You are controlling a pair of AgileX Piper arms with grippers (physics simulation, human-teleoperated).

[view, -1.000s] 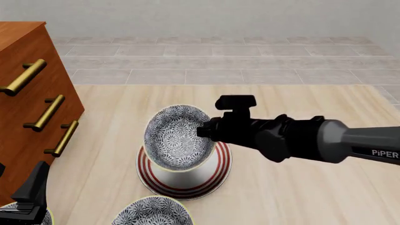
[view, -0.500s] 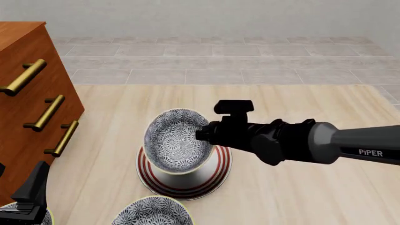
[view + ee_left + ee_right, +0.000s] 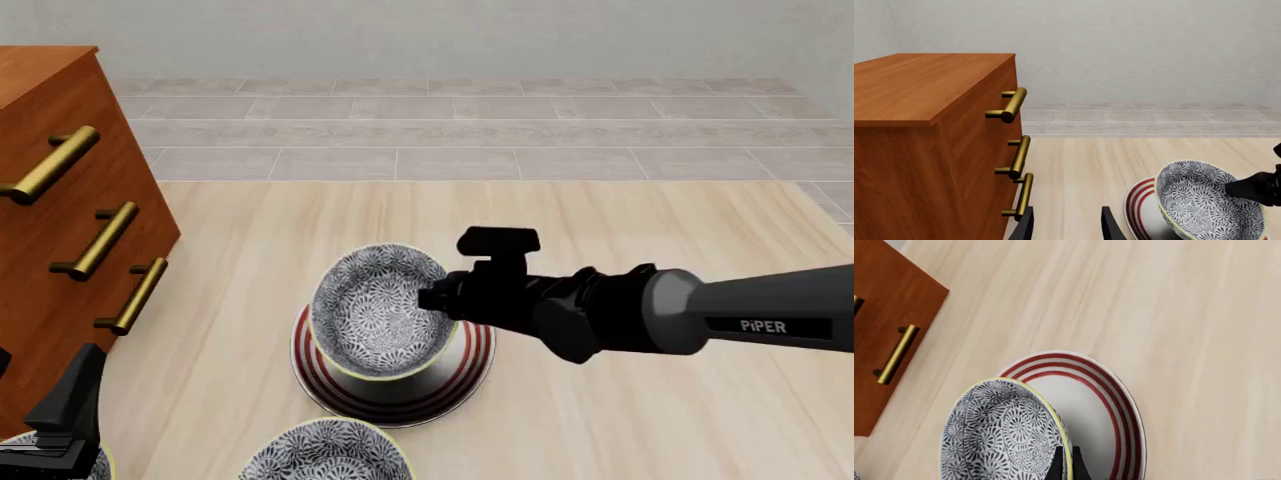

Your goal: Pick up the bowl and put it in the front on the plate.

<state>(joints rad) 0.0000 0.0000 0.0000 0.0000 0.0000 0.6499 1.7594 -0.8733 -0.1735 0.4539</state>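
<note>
The bowl [image 3: 378, 310], grey-and-white floral with a pale yellow rim, sits tilted over the middle of the red-ringed white plate [image 3: 461, 383]. Its base is low against the plate, and I cannot tell whether they touch. My right gripper [image 3: 434, 298] is shut on the bowl's right rim. In the right wrist view its fingertips [image 3: 1065, 463] pinch the rim of the bowl [image 3: 1001, 432] above the plate [image 3: 1104, 400]. My left gripper [image 3: 67, 405] stays at the near left, open and holding nothing, away from the bowl [image 3: 1204, 202] and plate [image 3: 1139, 205].
A wooden dresser [image 3: 60, 210] with brass handles stands along the left side. Two more patterned bowls lie at the near edge, one in the middle [image 3: 327, 452] and one under the left gripper [image 3: 16, 462]. A tiled floor lies beyond the table's far edge.
The right gripper has lowered the bowl toward the plate and drawn slightly nearer. The left arm has not moved.
</note>
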